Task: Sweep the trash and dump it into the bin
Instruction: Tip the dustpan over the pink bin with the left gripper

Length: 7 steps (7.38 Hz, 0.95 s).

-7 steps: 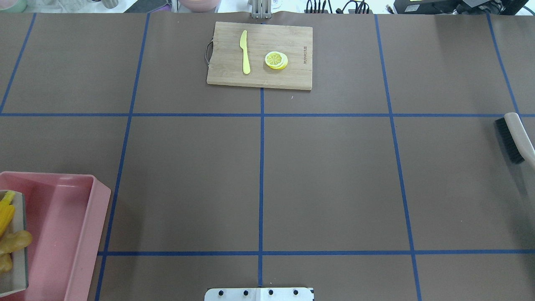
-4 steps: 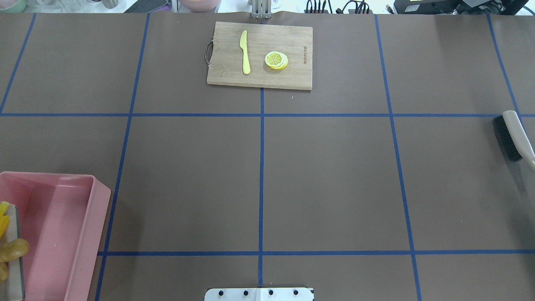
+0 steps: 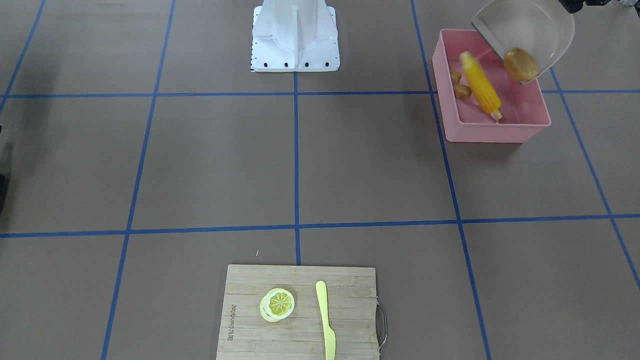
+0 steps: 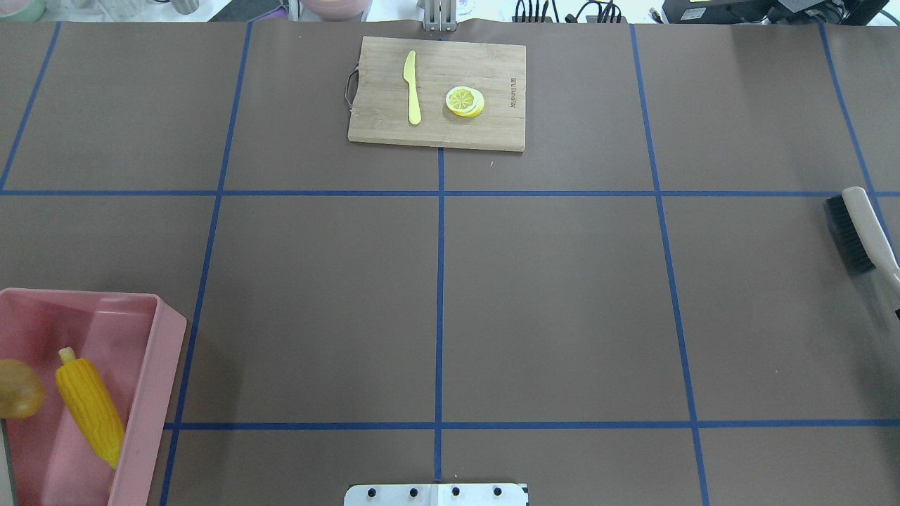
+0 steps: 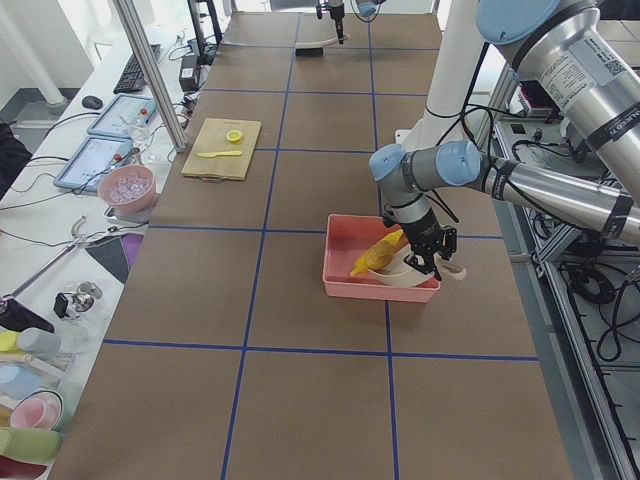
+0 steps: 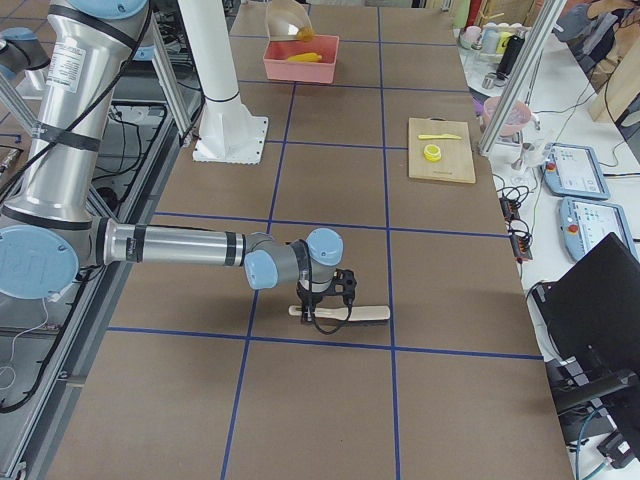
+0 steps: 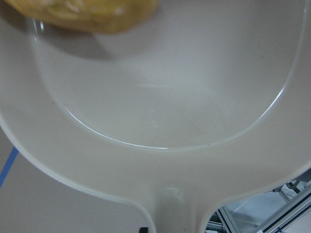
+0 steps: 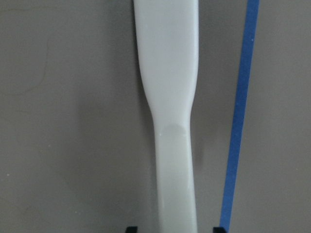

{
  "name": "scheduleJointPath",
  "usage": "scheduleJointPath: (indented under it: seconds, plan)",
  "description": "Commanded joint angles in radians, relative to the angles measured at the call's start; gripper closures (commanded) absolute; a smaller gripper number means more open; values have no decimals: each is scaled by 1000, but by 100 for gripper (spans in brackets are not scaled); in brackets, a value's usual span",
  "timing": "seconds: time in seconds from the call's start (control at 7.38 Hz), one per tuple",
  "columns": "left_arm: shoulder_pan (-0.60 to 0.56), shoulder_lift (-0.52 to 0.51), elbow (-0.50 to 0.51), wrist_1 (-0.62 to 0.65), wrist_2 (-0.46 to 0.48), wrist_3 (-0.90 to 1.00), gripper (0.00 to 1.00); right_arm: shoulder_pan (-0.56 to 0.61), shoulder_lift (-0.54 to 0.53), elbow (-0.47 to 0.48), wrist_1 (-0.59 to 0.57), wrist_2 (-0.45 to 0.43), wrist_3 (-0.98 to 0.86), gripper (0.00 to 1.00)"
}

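The pink bin (image 3: 495, 132) stands at the table's near left corner, also in the overhead view (image 4: 151, 379). My left gripper (image 5: 432, 262) is shut on the handle of the beige dustpan (image 3: 525, 30) and holds it tilted steeply over the bin. The yellow corn cob (image 3: 481, 90) and the tan ginger root (image 3: 459, 85) lie inside the bin. The brown potato (image 3: 521, 64) sits at the dustpan's lower lip, above the bin. The left wrist view shows the dustpan's inside (image 7: 165, 97) with the potato (image 7: 87, 12) at its far edge. My right gripper (image 8: 175, 229) is opening around the brush handle (image 8: 170, 97).
The brush (image 4: 854, 232) lies low over the table at the far right edge. A wooden cutting board (image 4: 436, 91) with a yellow knife (image 4: 412, 88) and a lemon slice (image 4: 465, 100) is at the far middle. The robot's base plate (image 4: 436, 494) is at the near edge.
The dustpan has tipped and left the overhead view. The corn and ginger slid out of it into the bin, and the potato came to its lip. The brush shifted slightly left.
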Motion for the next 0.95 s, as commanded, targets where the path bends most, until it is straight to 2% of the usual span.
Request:
scheduleJointPath:
  seconds: [0.0,0.14,0.54,0.81]
  plan:
    - [2,-3,-14,42,-1,0,100,0,0,0,0,0,-3,10]
    - [2,-3,-17,42,-1,0,100,0,2,0,2,0,-4,0]
    - [-10,-13,-31,33,0,-21,100,-2,43,-2,-4,-18,-25,0]
    - [-39,-16,-54,16,-1,-61,100,27,70,-11,-10,-84,-119,0]
